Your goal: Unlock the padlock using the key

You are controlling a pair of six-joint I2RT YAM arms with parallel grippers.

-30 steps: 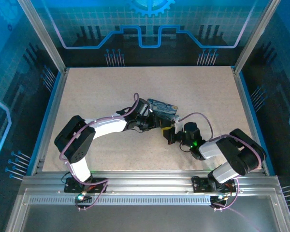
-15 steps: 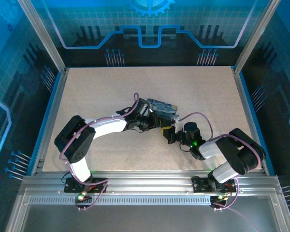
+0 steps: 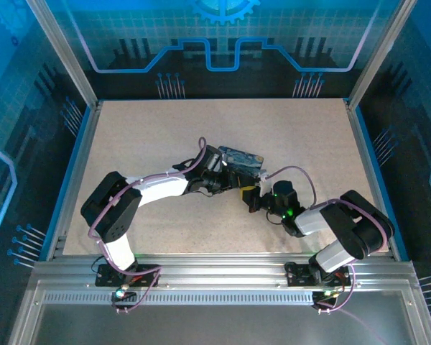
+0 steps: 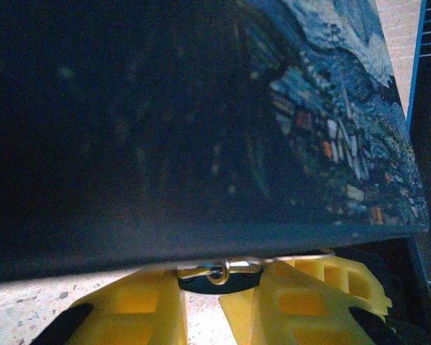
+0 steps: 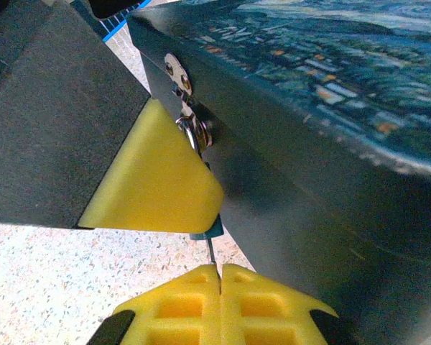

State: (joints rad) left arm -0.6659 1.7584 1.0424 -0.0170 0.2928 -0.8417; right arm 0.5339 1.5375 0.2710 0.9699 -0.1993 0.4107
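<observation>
One padlock (image 4: 217,282) hangs at the tin's (image 4: 201,108) lower side edge. It has a dark body and a silvery shackle (image 5: 194,133) through a small riveted hasp (image 5: 177,72) on the tin wall. In the right wrist view the body is mostly hidden behind a yellow pad (image 5: 151,183).

One key (image 5: 211,253), a thin metal sliver just below that tin edge. Its upper end meets a teal bit (image 5: 212,230) under the pad, and the rest is buried.

Right hand (image 5: 220,277) is pinched closed on the key, ribbed yellow foam pads touching. Left hand (image 4: 210,300) is narrow, one pad on each side of the padlock, gripping it.

One tin, dark-blue, rectangular, swirly painted print, blurry up close. From above, both hands meet at the tin's near side on the speckled beige tabletop (image 3: 144,129). Padlock and key are too small to make out there.
</observation>
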